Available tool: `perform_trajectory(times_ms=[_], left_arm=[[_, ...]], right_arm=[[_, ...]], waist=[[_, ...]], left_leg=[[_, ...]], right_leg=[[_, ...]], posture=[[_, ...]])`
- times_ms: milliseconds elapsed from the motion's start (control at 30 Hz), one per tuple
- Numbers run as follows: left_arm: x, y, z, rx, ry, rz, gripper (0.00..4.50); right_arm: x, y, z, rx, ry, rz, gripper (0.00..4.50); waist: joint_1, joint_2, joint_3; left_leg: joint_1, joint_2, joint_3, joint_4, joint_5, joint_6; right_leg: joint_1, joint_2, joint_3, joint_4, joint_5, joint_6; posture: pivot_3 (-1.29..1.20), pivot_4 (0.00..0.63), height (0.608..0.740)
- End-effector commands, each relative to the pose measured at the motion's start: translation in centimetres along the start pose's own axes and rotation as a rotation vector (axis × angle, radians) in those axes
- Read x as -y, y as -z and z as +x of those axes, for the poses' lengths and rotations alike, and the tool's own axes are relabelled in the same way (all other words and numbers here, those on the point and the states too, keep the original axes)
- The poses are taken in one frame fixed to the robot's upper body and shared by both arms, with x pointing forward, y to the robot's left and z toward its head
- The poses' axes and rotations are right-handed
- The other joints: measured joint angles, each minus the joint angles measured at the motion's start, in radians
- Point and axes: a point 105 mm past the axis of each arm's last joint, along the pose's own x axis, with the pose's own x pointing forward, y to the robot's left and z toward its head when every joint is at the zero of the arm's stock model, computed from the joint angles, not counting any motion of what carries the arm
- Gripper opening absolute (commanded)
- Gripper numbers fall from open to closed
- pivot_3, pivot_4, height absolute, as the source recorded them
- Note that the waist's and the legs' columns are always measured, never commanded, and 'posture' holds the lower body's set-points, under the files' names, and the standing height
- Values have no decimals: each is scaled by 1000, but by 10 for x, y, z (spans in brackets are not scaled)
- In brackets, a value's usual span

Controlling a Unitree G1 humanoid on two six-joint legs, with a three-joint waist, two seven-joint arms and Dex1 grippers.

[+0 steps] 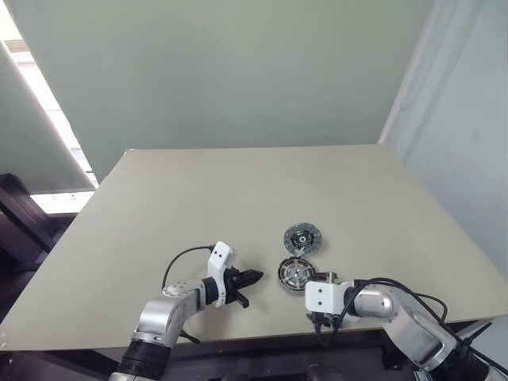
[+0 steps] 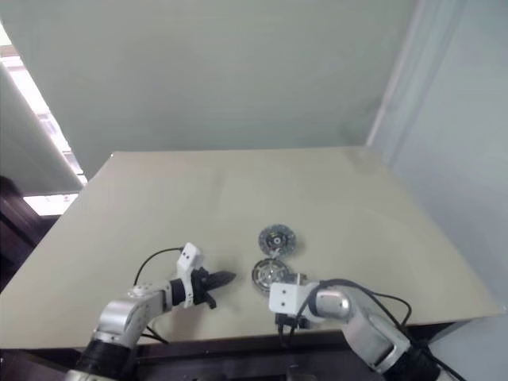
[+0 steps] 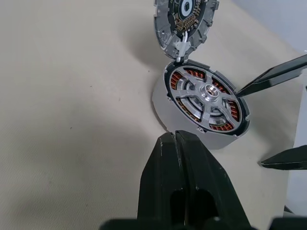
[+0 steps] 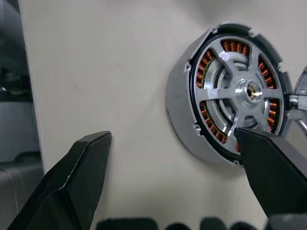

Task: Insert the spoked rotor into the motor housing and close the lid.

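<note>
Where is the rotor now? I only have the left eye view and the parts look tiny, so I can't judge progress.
Observer: The rotor already sits inside the housing; copper windings show between its spokes.
Operator: Is the lid shut?
Observer: No. The lid lies swung open, joined to the housing's edge, inner face with its circuit board showing.
Operator: What about the hands?
Observer: The right hand is open, one finger over the housing's rim, the other out over bare table.
Operator: And the left?
Observer: The left hand is shut, empty, pointing at the housing from just short of it.
</note>
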Motion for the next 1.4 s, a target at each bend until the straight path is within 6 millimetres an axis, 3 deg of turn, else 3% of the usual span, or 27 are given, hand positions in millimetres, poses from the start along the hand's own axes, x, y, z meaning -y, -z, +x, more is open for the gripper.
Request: perform_trajectory(times_ms=[33, 100, 233, 500, 567, 867, 1167, 1400], left_arm=[[1, -13, -1, 31, 10, 41, 0], [1, -13, -1, 30, 10, 41, 0], [1, -13, -2, 27, 9, 43, 0], [0, -14, -2, 27, 5, 48, 0], [0, -13, -2, 27, 5, 47, 0], [0, -13, 0, 31, 5, 48, 0], [11, -3, -7, -36, 103, 93, 0], [-4, 5, -25, -89, 80, 132, 0]], right_arm=[[8, -5, 2, 9, 22, -48, 4483], [8, -3, 4, 3, 21, -53, 4483], [10, -2, 6, -5, 31, -60, 3590], [15, -1, 7, -5, 55, -70, 659], [16, -2, 7, -3, 57, -69, 187], [25, -14, 3, 45, 74, -33, 88], [36, -57, -10, 123, 51, 291, 18], [33, -62, -5, 36, 27, 357, 18]], waist=[[0, 0, 0], [0, 0, 0], [0, -1, -1], [0, -2, -1], [0, -2, -1], [0, -2, -1], [-3, -1, 0], [0, -1, 0]], left_leg=[[0, 0, 0, 0, 0, 0], [0, 0, 0, 0, 0, 0], [3, 0, 0, 0, 0, 0], [8, 0, 0, 0, 0, 0], [9, 0, 0, 0, 0, 0], [13, 0, 0, 0, 0, 0], [13, 1, 0, -2, 0, 0], [13, 1, -1, -2, 0, 0]], right_leg=[[0, 0, 0, 0, 0, 0], [0, 0, 0, 0, 0, 0], [2, 0, 0, 1, 0, 0], [7, 0, 0, 0, 0, 0], [8, 0, 0, 0, 0, 0], [12, 0, 0, 0, -1, -1], [11, 0, 0, 0, 0, 0], [11, 0, -1, -1, -1, -2]], posture=[[0, 0, 740], [0, 0, 740], [0, 0, 740], [0, 0, 740], [0, 0, 740], [0, 0, 740], [0, 0, 740], [0, 0, 740]])
